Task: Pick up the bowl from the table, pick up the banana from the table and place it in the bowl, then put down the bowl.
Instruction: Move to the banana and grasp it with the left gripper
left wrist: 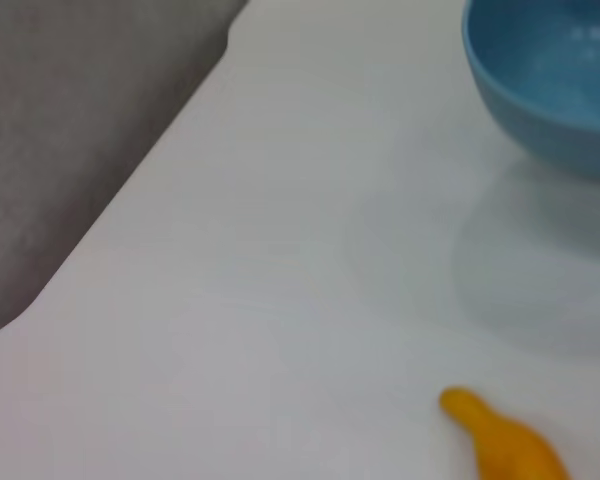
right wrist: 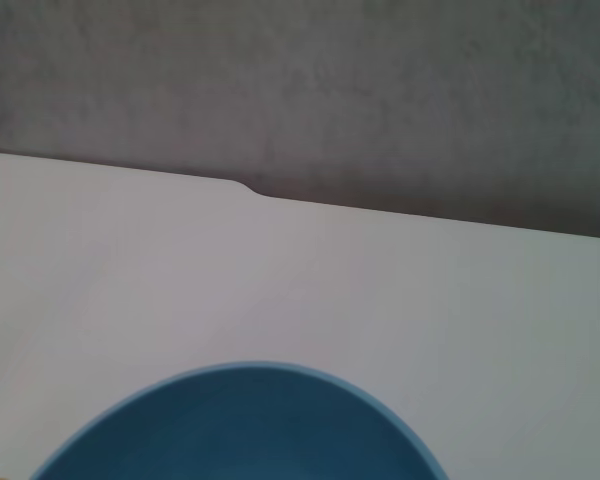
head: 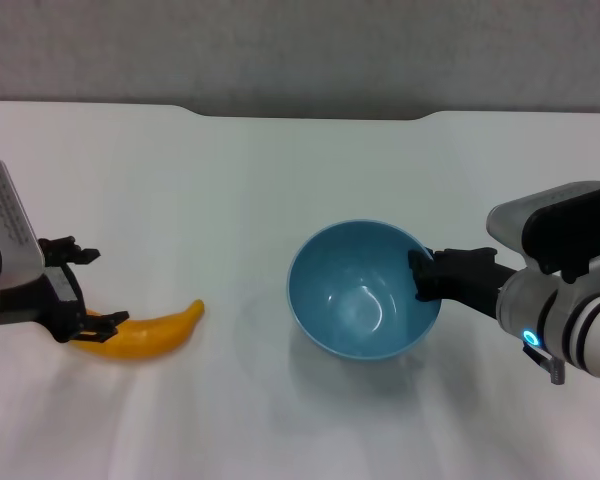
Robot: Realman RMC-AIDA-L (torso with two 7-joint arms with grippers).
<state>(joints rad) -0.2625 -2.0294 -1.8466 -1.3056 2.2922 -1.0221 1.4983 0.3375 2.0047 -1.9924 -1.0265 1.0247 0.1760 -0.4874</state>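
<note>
Bright, even light is falling from above. A soft glare is shining inside the bowl [head: 365, 290], and a faint shadow is lying at its 6 o'clock. Both wrist views are looking slightly blurred.

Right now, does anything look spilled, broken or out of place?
Nothing stands out. The bowl is empty and intact, tilted up in the right gripper with its shadow below. The left gripper is at the banana, which lies whole on the table.

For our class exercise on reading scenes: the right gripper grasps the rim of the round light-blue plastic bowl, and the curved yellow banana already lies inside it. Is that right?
Not quite. The head view shows the curved yellow banana lying on the white table, at the left gripper, not inside the round light-blue plastic bowl. The right gripper does hold the bowl's rim.
</note>
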